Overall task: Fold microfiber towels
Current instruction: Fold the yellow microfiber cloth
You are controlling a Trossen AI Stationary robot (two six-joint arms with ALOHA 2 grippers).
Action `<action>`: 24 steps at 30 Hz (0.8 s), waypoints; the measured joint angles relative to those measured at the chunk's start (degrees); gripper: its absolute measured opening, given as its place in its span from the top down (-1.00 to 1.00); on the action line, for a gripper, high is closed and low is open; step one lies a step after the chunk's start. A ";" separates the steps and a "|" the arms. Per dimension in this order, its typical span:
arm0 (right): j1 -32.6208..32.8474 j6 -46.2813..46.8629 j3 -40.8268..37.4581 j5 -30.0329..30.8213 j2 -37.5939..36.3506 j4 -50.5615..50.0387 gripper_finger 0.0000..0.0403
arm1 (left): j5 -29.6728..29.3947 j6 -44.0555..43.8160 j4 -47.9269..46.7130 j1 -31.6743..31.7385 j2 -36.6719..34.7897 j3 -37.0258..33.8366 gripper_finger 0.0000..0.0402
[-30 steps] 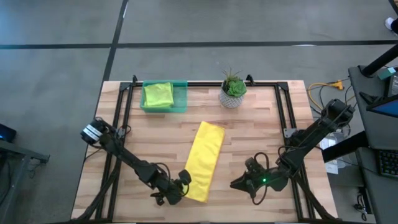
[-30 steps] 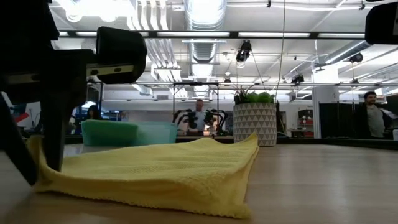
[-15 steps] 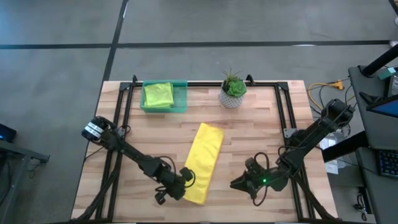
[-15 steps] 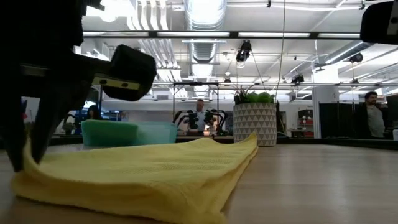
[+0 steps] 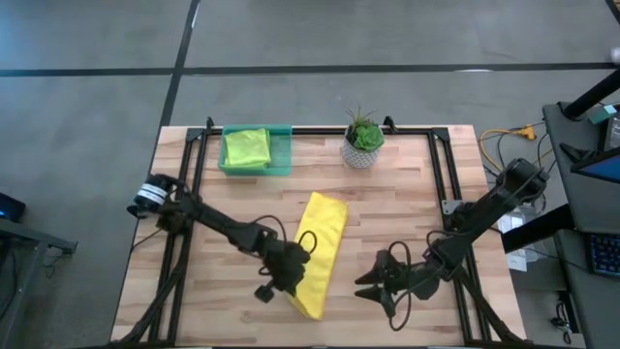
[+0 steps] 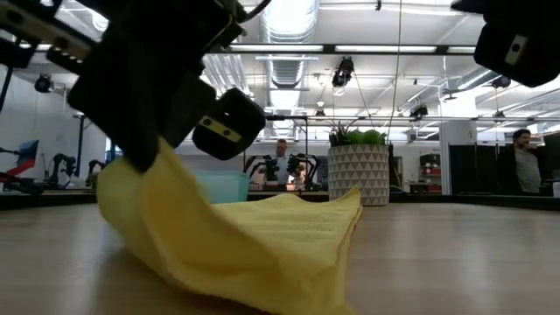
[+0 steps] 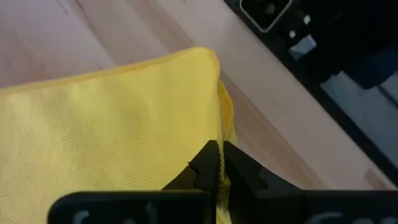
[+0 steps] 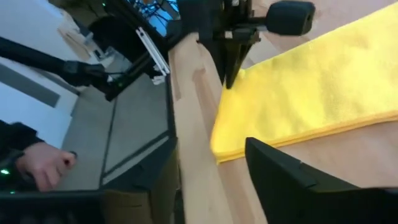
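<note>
One lime green towel lies folded in the tray at the surface's far edge; the left end effector, pinching the yellow towel, lifts its near end mid-fold, while the right end effector waits spread beside it.

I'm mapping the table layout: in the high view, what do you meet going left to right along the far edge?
Green tray holding a lime green towel → potted plant.

Left arm: extended diagonally across the table; left gripper lowered near the front edge, fingers pinched together. Right arm: reaches in from the right side; right gripper low near the front edge, its fingers apparently parted.
</note>
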 joint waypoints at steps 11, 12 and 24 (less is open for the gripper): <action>-0.58 -7.63 4.53 -0.05 12.71 7.82 -0.26 | 11.15 -10.94 2.52 4.15 -0.27 -0.11 1.00; -0.82 -9.50 5.88 -0.04 14.22 7.86 -0.28 | 13.14 -12.24 3.49 4.59 -0.33 -0.11 1.00; -4.38 -20.35 18.94 -0.99 23.55 -3.43 -0.31 | 19.00 -20.98 8.28 9.48 -0.39 -0.20 1.00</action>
